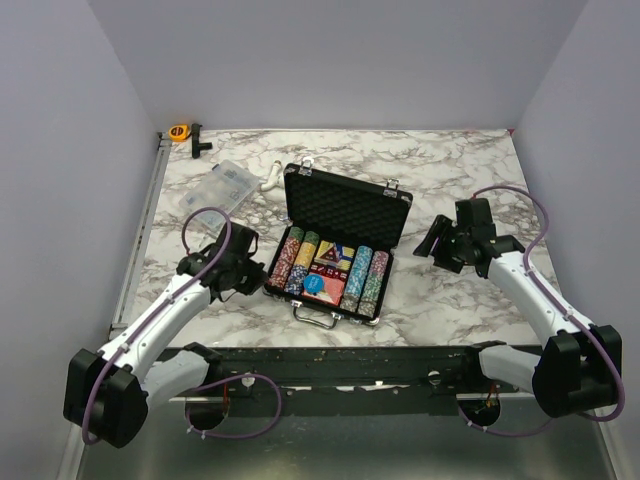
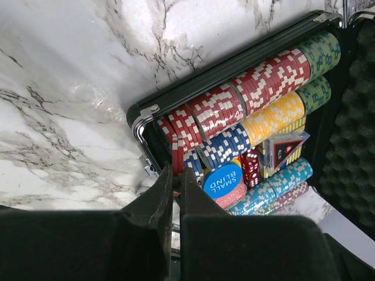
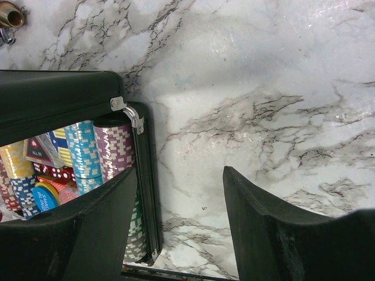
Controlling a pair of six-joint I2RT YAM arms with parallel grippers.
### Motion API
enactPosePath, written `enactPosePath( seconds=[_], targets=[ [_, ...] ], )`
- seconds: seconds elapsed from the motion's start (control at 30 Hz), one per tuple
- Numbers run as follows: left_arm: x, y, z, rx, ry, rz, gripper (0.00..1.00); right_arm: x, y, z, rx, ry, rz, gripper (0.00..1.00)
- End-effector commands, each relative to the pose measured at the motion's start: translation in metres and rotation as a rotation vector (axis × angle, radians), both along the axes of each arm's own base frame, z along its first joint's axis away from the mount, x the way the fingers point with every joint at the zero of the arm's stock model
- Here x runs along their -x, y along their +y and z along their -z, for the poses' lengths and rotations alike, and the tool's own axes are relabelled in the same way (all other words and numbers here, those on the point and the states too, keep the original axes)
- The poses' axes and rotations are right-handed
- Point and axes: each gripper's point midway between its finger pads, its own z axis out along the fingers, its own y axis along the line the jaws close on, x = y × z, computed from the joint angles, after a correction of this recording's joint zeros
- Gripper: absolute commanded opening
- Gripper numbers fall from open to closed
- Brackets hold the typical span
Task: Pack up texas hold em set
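**Briefcase.** The black, silver-trimmed briefcase (image 1: 338,245) sits open at the centre of the top view on the marble table (image 1: 470,300). Its lid stands upright toward the back, showing the dark foam lining (image 1: 345,208). The handle faces the lower edge of the frame.

**Contents.** Rows of poker chips (image 2: 252,88) lie on edge in the tray. Red, yellow, blue and green rows are on the left side, teal and purple rows on the right. In the middle, between the rows, are the card deck (image 2: 282,147), red dice (image 2: 251,167) and a blue disc (image 2: 223,179) marked SMALL BLIND.

**Left gripper** (image 2: 177,175). The fingers are pressed together and hold a red poker chip on edge. The tips sit at the case's lower-left corner in the top view, right at the end of the red chip row. I cannot tell whether they touch the other chips.

**Right gripper** (image 3: 179,216). The fingers stand apart with only the case's right wall and bare marble in view between them. In the wrist view one finger overlaps the chips in the case. In the top view the gripper is to the right of the case, not touching it.

**Other items.** A clear plastic compartment box (image 1: 222,185) lies at the upper left of the top view. An orange tape measure (image 1: 179,131) is at the far left corner.
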Motion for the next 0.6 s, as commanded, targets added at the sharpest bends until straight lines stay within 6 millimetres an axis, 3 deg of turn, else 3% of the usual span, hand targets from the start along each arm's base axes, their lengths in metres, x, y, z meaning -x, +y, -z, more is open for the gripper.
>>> enactPosePath(
  seconds=[0.0,0.57],
  targets=[
    [0.004,0.006,-0.01,-0.004,-0.017,-0.02,0.0,-0.001,-0.002,0.003,0.005,-0.011,0.012,0.63],
    [0.014,0.002,0.001,0.014,0.065,-0.032,0.0,0.002,-0.002,0.004,0.003,-0.008,0.017,0.63]
  ],
)
